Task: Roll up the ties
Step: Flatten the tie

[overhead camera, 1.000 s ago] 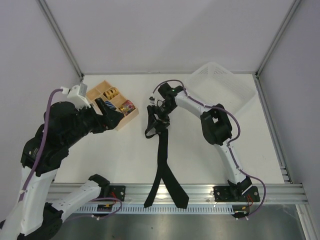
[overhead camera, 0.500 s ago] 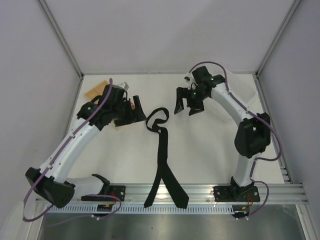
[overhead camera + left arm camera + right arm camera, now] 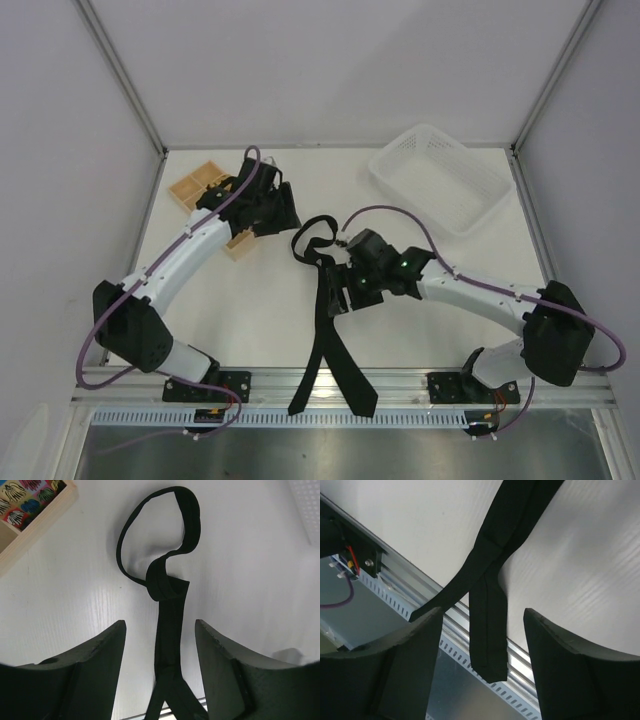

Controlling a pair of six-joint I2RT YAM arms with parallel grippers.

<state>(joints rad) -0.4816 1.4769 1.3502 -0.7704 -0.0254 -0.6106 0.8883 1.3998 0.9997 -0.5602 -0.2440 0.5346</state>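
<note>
One black tie lies unrolled down the middle of the table. Its far end forms a loose loop, and its two ends hang over the front rail. My left gripper is open and empty, just left of the loop. In the left wrist view the tie runs between the open fingers, and the gripper hovers above it. My right gripper is open and empty over the tie's middle strip. The right wrist view shows the tie's ends below the open gripper.
A wooden compartment box with small coloured items sits at the back left, partly under my left arm; it also shows in the left wrist view. A white mesh basket stands at the back right. The metal rail runs along the front edge.
My left arm has swung from the left side over the box to the tie's loop. My right gripper has left the loop, gone back, then come down over the tie's middle.
</note>
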